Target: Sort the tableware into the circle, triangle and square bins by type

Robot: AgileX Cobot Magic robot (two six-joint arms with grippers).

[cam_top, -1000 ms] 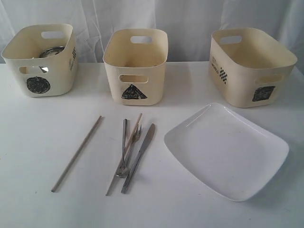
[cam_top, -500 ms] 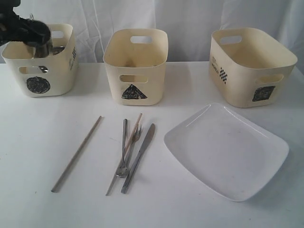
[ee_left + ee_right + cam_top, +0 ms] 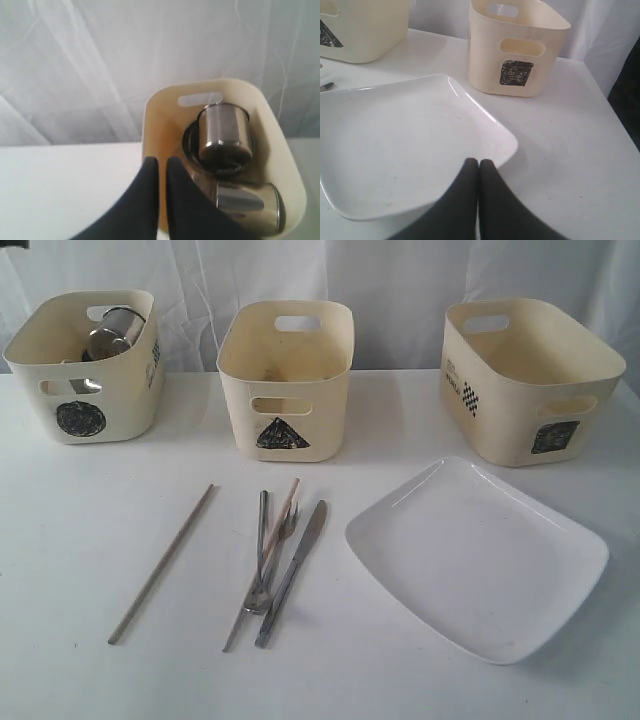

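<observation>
Left end effector [image 3: 161,161]: pinched almost closed, empty, over the circle bin [image 3: 155,120].
Mugs [image 3: 223,131]: both inside the circle bin.
Right end effector [image 3: 479,163]: closed tight, empty, by the plate's [image 3: 395,145] edge.
Knife [image 3: 295,565], fork [image 3: 262,560], chopsticks [image 3: 160,563]: on the worktop [image 3: 80,510], before the triangle bin [image 3: 320,390].

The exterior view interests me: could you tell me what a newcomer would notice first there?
The large white plate dominates the front right, lying before the square bin. Left of it, a knife, fork and chopsticks lie loose in front of the triangle bin. Steel mugs gleam inside the circle bin at back left.
</observation>
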